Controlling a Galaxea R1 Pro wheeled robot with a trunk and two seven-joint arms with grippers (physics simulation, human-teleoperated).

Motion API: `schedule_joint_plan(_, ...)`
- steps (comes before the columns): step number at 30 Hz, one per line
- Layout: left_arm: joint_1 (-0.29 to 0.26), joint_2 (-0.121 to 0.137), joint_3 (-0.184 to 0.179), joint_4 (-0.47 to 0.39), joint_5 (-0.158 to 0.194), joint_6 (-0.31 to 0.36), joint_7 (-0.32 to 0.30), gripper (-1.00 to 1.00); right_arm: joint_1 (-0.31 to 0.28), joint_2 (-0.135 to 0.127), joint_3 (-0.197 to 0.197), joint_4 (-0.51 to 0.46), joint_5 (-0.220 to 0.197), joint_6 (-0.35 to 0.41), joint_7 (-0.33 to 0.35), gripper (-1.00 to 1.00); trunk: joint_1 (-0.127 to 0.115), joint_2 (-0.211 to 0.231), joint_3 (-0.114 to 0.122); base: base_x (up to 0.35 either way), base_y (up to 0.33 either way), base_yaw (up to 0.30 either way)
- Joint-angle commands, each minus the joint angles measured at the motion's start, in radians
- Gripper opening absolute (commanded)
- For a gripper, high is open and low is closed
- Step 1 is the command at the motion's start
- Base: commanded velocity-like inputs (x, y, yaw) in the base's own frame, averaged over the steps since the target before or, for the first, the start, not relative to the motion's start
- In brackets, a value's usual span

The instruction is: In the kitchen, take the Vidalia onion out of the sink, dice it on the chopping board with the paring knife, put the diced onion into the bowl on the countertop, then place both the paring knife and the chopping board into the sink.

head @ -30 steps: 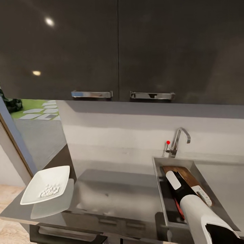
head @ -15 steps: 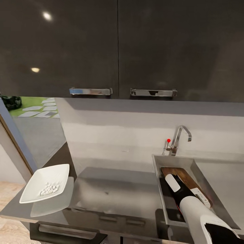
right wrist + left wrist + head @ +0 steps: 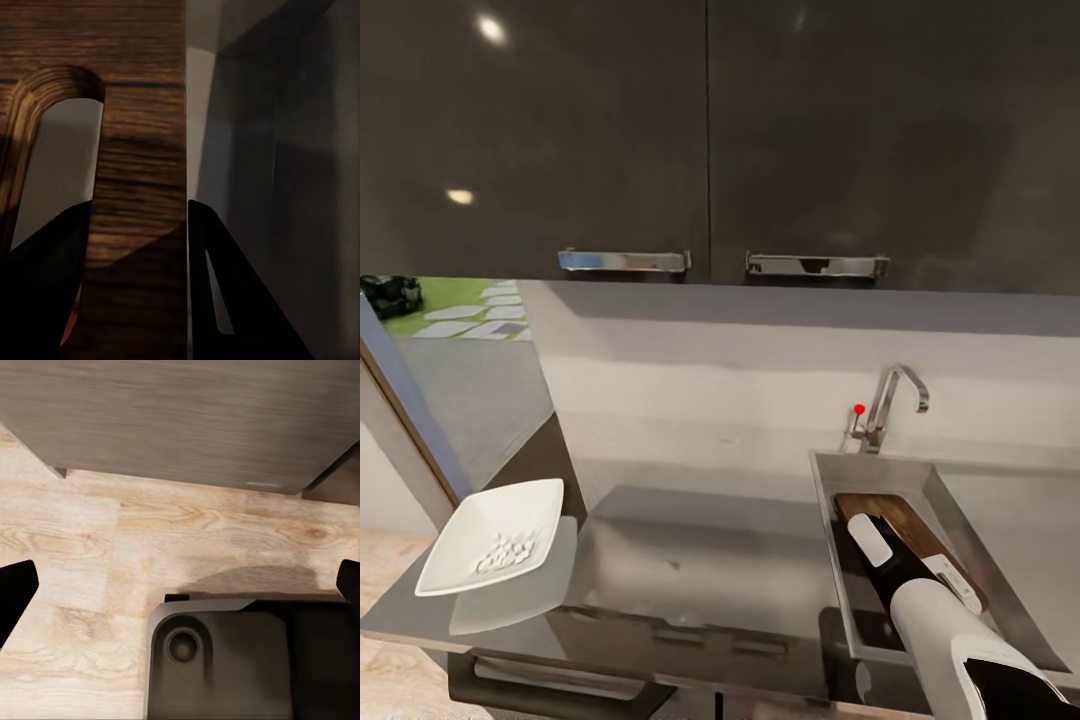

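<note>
The right gripper (image 3: 139, 277), jaws closed on the board (image 3: 905, 525), holds it in the sink (image 3: 830, 520), far right of the bowl (image 3: 490, 535).

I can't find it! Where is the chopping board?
In the head view, the chopping board is inside the sink at the right, below the faucet, with the right gripper around its edge.

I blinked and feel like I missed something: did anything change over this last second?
Very little. The camera tipped upward slightly, so the whole picture slid. The right claw still grips the wooden board down inside the sink. The white bowl of diced onion hasn't moved on the counter.
</note>
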Motion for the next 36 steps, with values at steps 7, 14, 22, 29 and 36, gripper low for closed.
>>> schedule_joint_plan(7,0.000,0.002,-0.007,0.003,0.010,-0.002,0.008,1.00,-0.001,0.001,-0.003,-0.001,-0.002,-0.010,0.001,-1.00,0.001,-0.002,-0.013,0.034,-0.038,0.000)
schedule_joint_plan(14,0.000,0.002,-0.007,0.003,0.009,-0.002,0.008,1.00,-0.001,0.002,-0.002,-0.001,-0.003,-0.010,0.001,-1.00,0.001,-0.002,-0.025,0.058,-0.060,0.000)
schedule_joint_plan(22,0.000,0.002,-0.007,0.003,0.009,-0.002,0.008,1.00,-0.001,0.002,-0.002,-0.001,-0.003,-0.010,0.002,-1.00,0.001,-0.002,-0.037,0.001,-0.001,0.000)
schedule_joint_plan(29,0.000,0.002,-0.008,0.003,0.010,-0.002,0.008,1.00,-0.001,0.002,-0.002,-0.001,-0.004,-0.010,0.003,1.00,0.001,-0.002,-0.049,0.000,0.000,0.000)
schedule_joint_plan(36,0.000,0.002,-0.008,0.004,0.009,-0.002,0.008,1.00,-0.001,0.002,-0.003,-0.013,-0.006,-0.010,0.001,1.00,0.001,-0.002,-0.053,0.000,0.000,0.000)
